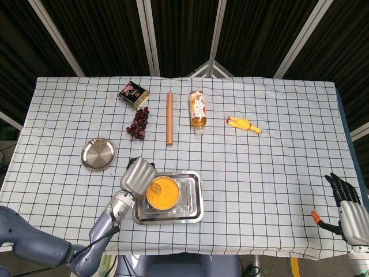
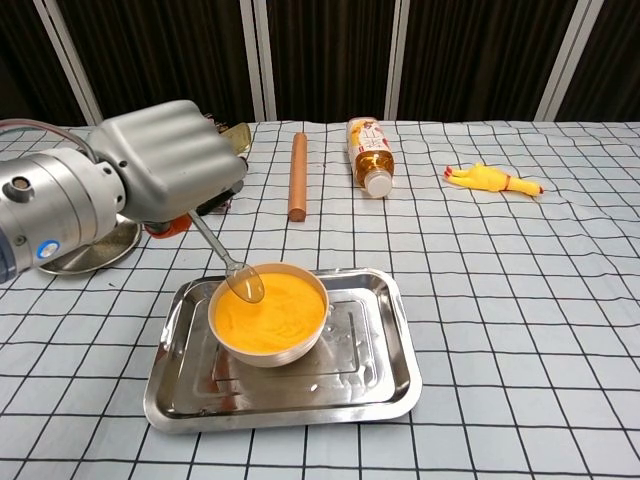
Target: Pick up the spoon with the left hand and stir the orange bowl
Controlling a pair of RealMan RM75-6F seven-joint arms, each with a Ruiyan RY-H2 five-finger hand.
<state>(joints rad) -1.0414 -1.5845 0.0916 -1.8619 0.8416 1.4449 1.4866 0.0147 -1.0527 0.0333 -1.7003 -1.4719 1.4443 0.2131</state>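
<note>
The orange bowl [image 2: 268, 313] [image 1: 161, 193] sits in the left half of a steel tray [image 2: 370, 385] [image 1: 193, 205] near the table's front edge. My left hand [image 2: 170, 160] [image 1: 137, 176] hovers above the bowl's left side and grips the clear plastic spoon [image 2: 228, 262] by its handle. The spoon slants down to the right, its scoop over the bowl's far-left rim. In the head view the hand covers most of the spoon. My right hand [image 1: 346, 205] hangs off the table's right front corner, fingers spread, holding nothing.
A small steel plate [image 1: 97, 154] lies left of the tray. Further back are grapes [image 1: 138, 123], a tin can [image 1: 134, 94], a wooden rolling pin [image 1: 169, 118], a lying bottle [image 1: 198, 111] and a yellow rubber chicken [image 1: 243, 124].
</note>
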